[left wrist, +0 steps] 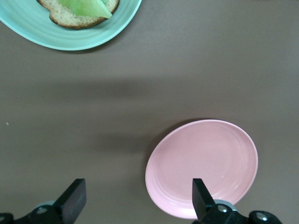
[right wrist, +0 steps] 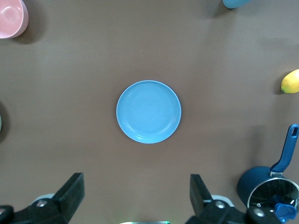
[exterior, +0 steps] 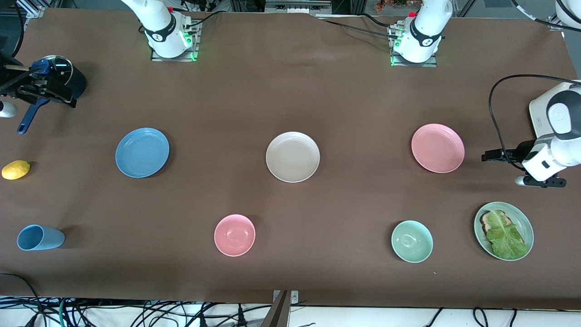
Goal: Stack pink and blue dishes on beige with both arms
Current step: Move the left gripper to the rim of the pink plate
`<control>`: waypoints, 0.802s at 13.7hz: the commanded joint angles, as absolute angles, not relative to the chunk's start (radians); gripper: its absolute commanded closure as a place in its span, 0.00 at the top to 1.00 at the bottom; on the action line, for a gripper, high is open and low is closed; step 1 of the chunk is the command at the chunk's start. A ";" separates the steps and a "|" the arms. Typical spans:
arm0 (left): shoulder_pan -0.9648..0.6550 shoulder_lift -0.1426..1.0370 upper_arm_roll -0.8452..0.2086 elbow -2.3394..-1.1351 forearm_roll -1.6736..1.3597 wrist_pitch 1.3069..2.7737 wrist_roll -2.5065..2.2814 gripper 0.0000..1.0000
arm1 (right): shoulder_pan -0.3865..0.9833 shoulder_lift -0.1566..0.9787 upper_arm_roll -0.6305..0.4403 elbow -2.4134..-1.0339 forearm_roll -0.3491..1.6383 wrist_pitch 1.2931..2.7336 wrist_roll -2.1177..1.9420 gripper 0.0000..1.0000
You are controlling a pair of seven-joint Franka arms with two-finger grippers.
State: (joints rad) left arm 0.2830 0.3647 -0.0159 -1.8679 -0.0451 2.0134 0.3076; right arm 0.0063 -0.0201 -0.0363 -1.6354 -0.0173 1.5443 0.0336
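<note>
Three equal flat plates lie in a row across the middle of the table. The beige plate [exterior: 292, 156] is in the centre. The blue plate [exterior: 142, 152] [right wrist: 148, 111] lies toward the right arm's end and the pink plate [exterior: 437, 148] [left wrist: 202, 168] toward the left arm's end. All three are bare. My left gripper [exterior: 494, 156] [left wrist: 138, 186] hangs open and empty over the table just beside the pink plate's rim. My right gripper [exterior: 54, 93] [right wrist: 135, 179] hovers open and empty high over the table, near the blue plate.
A dark blue saucepan [exterior: 68, 75] and a lemon [exterior: 16, 170] sit at the right arm's end. Nearer the front camera are a blue cup [exterior: 40, 237], a pink bowl [exterior: 234, 235], a green bowl [exterior: 412, 241] and a pale green plate [exterior: 526, 225] with toast and lettuce.
</note>
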 commanded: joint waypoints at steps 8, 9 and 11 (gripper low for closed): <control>0.293 0.350 -0.018 -2.129 -0.273 2.344 0.498 1.00 | 0.014 -0.026 -0.044 -1.634 -0.020 1.536 0.021 1.00; 0.295 0.344 -0.018 -2.135 -0.276 2.342 0.505 1.00 | 0.014 -0.026 -0.044 -1.634 -0.020 1.536 0.021 1.00; 0.307 0.341 -0.018 -2.143 -0.278 2.341 0.544 1.00 | 0.014 -0.026 -0.044 -1.635 -0.020 1.536 0.021 1.00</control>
